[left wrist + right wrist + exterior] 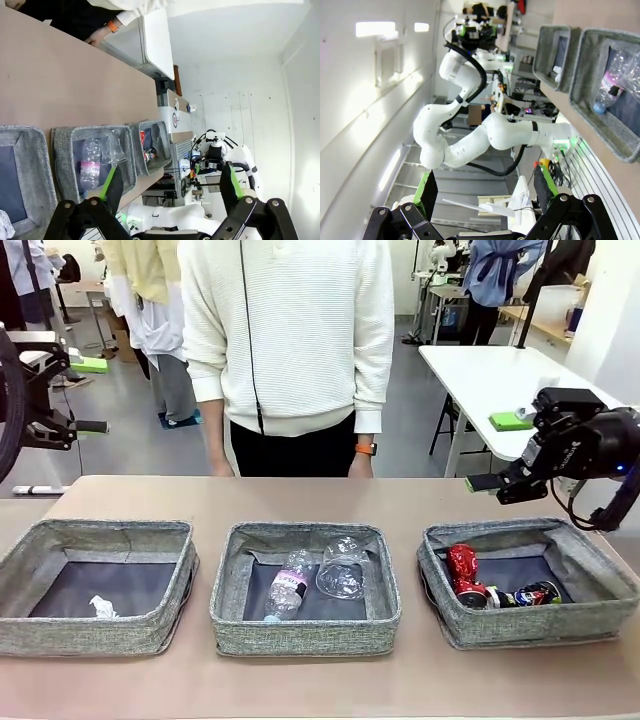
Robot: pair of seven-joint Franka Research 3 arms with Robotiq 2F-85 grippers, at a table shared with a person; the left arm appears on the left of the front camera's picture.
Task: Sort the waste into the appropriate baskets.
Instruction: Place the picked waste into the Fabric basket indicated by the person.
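Two arms sit pulled back off the counter (320, 495). Right gripper (483, 483) hangs above the counter's right end, behind the right basket (528, 585), pointing toward centre, jaws spread wide w/ nothing between. Left gripper (170, 187) in its wrist view: jaws wide apart, empty, aimed along the row of baskets from the side. Person stands at far side, hand (359, 466) at the counter edge.

3 baskets in a row near the front edge. Left basket (95, 590): small crumpled paper ball (102, 608) on the lining. Middle basket (305, 590): clear plastic bottle (289, 585) lying beside clear plastic cup (342, 568), touching. Right basket: crushed red can (464, 572) next to crushed dark blue-silver can (530, 595).
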